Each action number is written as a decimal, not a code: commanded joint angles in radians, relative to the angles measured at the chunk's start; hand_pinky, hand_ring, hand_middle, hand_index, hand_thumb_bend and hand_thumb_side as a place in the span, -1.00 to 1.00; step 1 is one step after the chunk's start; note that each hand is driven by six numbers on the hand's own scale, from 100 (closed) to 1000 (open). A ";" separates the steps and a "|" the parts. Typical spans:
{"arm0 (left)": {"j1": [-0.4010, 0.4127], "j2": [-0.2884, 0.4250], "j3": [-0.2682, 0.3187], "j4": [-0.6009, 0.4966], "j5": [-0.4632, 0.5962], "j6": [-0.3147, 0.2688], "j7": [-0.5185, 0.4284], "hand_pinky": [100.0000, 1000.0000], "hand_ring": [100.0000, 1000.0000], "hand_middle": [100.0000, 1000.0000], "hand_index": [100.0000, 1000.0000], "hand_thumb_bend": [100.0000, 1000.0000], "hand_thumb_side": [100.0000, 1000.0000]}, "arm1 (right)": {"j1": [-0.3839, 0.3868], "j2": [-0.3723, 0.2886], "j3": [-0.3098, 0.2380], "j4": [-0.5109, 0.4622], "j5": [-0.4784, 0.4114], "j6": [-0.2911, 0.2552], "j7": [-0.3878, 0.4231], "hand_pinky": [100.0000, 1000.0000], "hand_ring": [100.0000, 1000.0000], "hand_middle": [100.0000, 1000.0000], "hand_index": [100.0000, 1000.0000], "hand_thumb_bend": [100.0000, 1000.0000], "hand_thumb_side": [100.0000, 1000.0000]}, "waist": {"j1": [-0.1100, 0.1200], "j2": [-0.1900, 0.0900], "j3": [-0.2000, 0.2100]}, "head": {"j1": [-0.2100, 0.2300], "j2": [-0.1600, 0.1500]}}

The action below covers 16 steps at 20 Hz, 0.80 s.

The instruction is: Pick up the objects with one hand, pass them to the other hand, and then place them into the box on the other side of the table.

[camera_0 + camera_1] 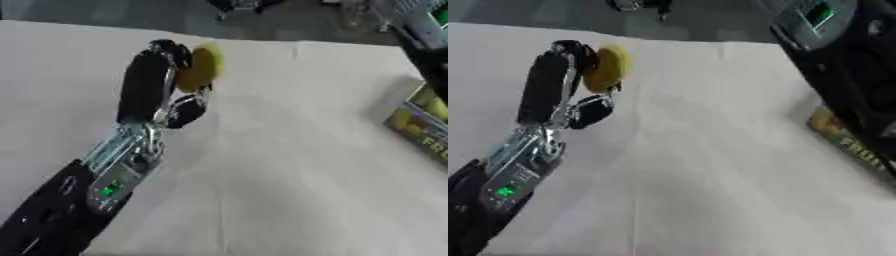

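Left eye view shows the left hand (157,85) curled round a yellow object (199,67), lifted clear of the table (289,150), well apart from the box (420,125), seemingly for handover.

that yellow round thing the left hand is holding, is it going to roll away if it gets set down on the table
Probably yes: the yellow object looks rounded, and the table is flat cloth with no rim. It seems stiff, keeping its shape where the left hand curls round it. Its smooth look suggests it might slip during the pass.
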 commanded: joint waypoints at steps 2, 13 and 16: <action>-0.019 -0.014 0.013 0.015 -0.015 -0.007 0.027 -0.24 -0.17 -0.30 -0.34 -0.76 -1.00 | -0.022 -0.019 0.003 0.014 0.014 0.043 0.114 0.47 0.57 0.52 0.90 -0.71 -0.07 | -0.011 -0.040 0.001 | -0.008 -0.009; -0.021 -0.026 0.017 0.071 -0.026 -0.005 0.068 -0.26 -0.18 -0.31 -0.35 -0.72 -1.00 | -0.039 -0.013 0.040 0.020 -0.005 0.048 0.139 0.47 0.57 0.53 0.93 -0.70 -0.12 | -0.013 -0.039 0.000 | 0.003 -0.013; -0.024 -0.034 0.018 0.092 -0.032 -0.007 0.079 -0.26 -0.18 -0.31 -0.36 -0.71 -1.00 | -0.040 -0.010 0.048 0.018 -0.020 0.053 0.139 0.47 0.57 0.54 0.96 -0.71 -0.17 | -0.014 -0.038 0.001 | 0.008 -0.007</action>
